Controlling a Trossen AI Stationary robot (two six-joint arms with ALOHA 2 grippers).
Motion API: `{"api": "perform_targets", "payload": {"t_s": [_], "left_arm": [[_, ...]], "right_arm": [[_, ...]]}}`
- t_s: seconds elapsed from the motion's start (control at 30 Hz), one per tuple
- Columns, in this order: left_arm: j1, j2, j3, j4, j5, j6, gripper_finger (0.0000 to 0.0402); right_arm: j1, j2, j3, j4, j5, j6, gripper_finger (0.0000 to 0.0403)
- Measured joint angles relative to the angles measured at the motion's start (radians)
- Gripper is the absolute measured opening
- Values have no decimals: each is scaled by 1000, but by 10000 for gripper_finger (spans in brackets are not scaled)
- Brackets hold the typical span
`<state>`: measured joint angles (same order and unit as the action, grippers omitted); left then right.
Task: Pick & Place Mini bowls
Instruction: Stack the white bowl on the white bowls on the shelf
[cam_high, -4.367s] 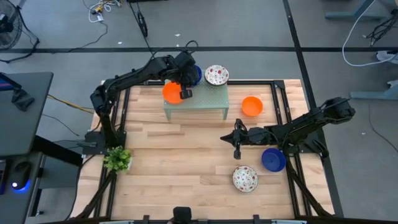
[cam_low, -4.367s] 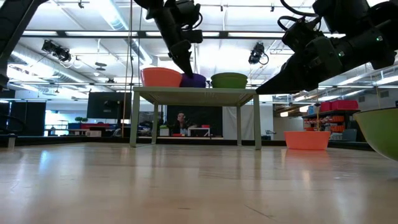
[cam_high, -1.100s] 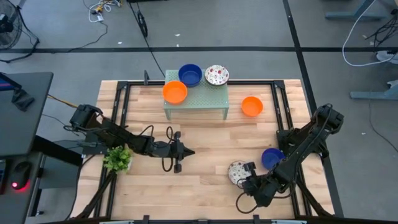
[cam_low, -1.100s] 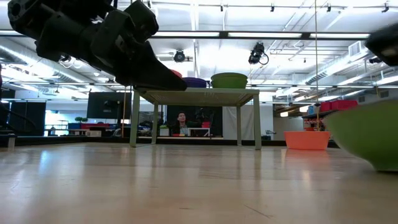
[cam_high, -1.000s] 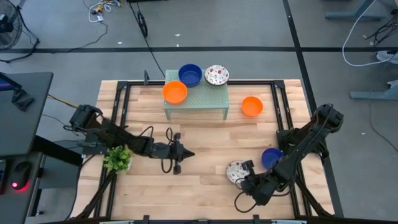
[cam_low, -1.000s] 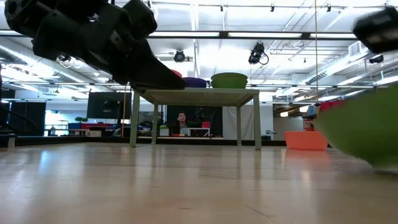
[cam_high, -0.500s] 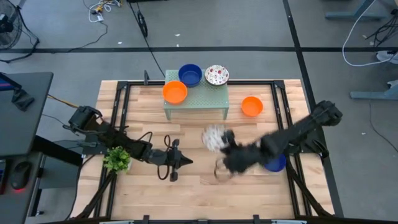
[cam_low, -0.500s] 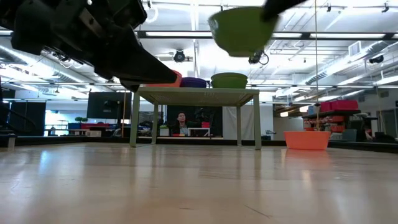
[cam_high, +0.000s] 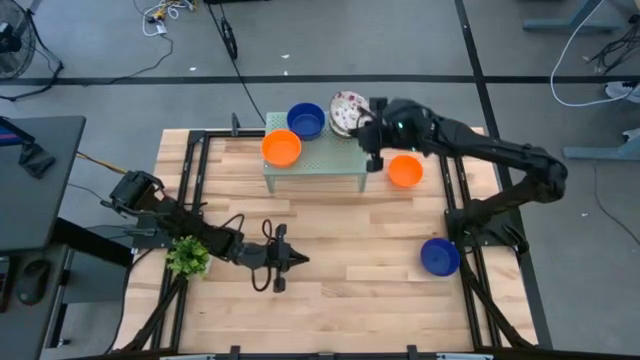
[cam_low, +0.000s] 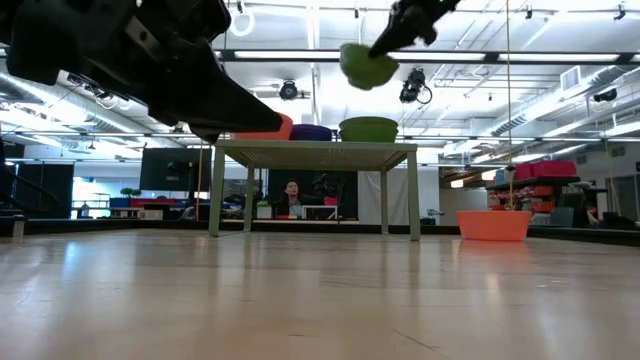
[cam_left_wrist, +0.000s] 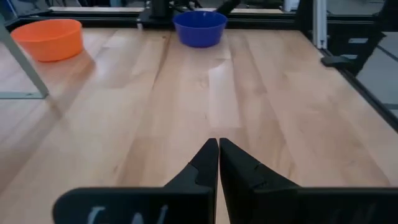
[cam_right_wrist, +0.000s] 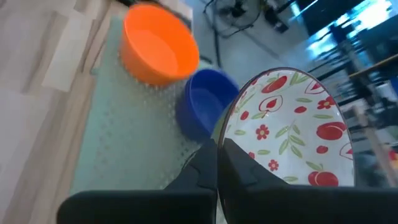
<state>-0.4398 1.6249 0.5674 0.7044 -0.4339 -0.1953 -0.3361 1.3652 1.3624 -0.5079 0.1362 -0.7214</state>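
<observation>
The left end effector (cam_high: 283, 259) is parked low over the table (cam_high: 320, 290), near the front, with its fingers pressed together and nothing between them. Right behind its arm, at the table's edge, a small leafy plant (cam_high: 187, 256) can be seen. Well off to its side, near the right arm's base, one blue bowl (cam_high: 439, 256) sits on the wood.

Farther back, the right end effector (cam_high: 364, 125) is held up above the far corner of the mint-green stand (cam_high: 313, 164), clamped on the rim of a floral bowl (cam_high: 346, 110). That bowl is tilted on its edge in the air, and in the right wrist view the fingers are closed over its lower rim.

Just beside that end effector, on the table, one orange bowl (cam_high: 405, 170) is found. On the stand on its other side, a second orange bowl (cam_high: 281, 148) and a second blue bowl (cam_high: 306, 119) are set next to each other.

So six bowls can be counted: two orange, two blue, two floral. The second floral one can be made out on the stand, partly under the held one.
</observation>
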Motion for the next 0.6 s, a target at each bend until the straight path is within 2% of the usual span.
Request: {"api": "perform_targets", "payload": {"t_s": [0.2,0.6], "left_arm": [[34,0,0,0,0,13,16],[64,0,0,-20,0,32,16]], "right_arm": [[-110,74,-1,-4,-114,-8,0],[-146,121,-2,-81,-129,-59,2]]}}
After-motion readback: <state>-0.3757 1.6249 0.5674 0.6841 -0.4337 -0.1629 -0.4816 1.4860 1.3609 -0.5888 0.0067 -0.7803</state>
